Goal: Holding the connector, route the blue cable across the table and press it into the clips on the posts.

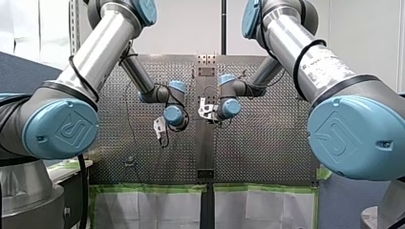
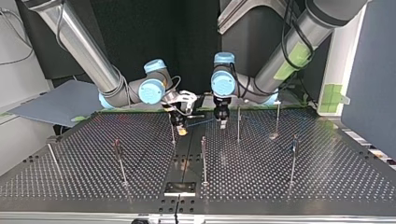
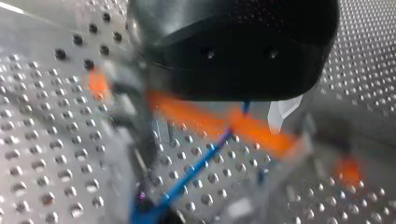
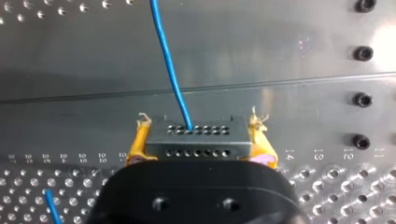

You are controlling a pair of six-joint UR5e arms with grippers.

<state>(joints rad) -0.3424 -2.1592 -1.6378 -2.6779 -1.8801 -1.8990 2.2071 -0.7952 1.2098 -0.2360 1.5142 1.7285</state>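
Note:
My right gripper (image 4: 196, 149) is shut on the grey connector (image 4: 196, 136), with a yellow pad on each side of it. The blue cable (image 4: 167, 56) leaves the connector's face and runs ahead over the table. In the top view that gripper (image 2: 180, 125) hangs low over the table's middle strip. My left gripper (image 2: 223, 121) hangs just beside it, at the thin blue cable (image 2: 205, 121). In the left wrist view the cable (image 3: 205, 158) runs under the black gripper (image 3: 212, 116), whose fingers stand apart; nothing is clamped between them. Both grippers (image 1: 161, 132) (image 1: 206, 112) show mid-table in the front view.
Several thin metal posts with clips stand on the perforated table (image 2: 327, 177): one (image 2: 238, 122) close to my left gripper, one (image 2: 172, 131) by my right gripper, others (image 2: 204, 158) (image 2: 120, 161) (image 2: 293, 158) nearer the camera. A plain metal strip (image 4: 233, 46) runs down the table's middle.

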